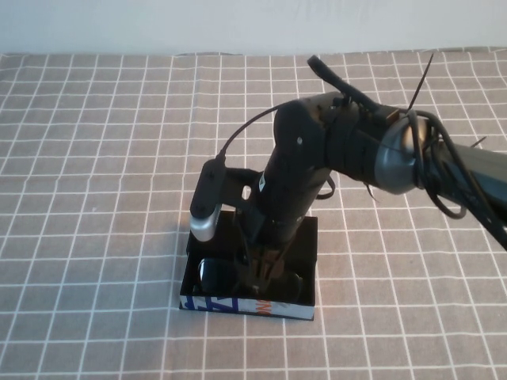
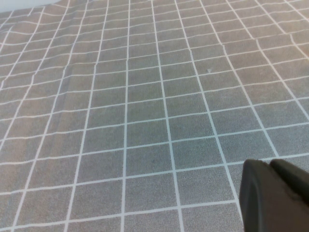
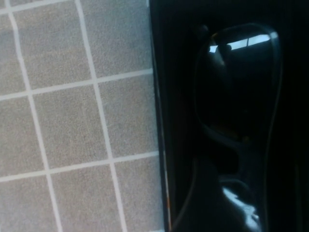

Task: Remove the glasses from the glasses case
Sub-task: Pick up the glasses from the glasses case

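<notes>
The glasses case [image 1: 238, 305], a black open box with a blue-and-white printed front side, lies on the checked cloth near the table's front middle. The black glasses [image 1: 215, 275] lie inside it; one dark lens shows left of the arm. My right gripper [image 1: 265, 277] reaches down into the case over the middle of the glasses. In the right wrist view a lens [image 3: 236, 92] and the case wall [image 3: 161, 121] show, with the gripper [image 3: 227, 203] dark at the bridge. My left gripper [image 2: 270, 166] is shut and empty over bare cloth, away from the case.
A grey cloth with white grid lines [image 1: 95, 198] covers the whole table. The right arm with its cables [image 1: 412, 158] crosses from the right. A white wall [image 1: 158, 24] runs behind the table's far edge.
</notes>
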Controlling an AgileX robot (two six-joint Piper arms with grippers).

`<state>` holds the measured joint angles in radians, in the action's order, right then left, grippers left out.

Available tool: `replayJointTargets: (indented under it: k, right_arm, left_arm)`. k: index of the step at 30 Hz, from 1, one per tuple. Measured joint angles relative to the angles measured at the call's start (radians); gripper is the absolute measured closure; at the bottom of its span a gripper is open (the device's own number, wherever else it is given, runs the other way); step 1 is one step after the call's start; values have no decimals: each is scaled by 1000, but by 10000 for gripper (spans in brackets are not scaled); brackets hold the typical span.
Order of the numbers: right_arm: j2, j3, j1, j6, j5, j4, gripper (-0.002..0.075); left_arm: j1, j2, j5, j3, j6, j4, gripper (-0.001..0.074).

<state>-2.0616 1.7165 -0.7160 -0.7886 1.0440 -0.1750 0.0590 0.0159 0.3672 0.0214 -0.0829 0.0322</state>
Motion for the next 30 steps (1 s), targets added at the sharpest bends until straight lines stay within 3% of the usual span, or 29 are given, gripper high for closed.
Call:
replayJointTargets:
  k: [30]
  right_arm:
    - [-16, 1, 0, 14, 22, -19, 343]
  left_arm:
    - [0, 0, 0, 0, 0, 0, 739]
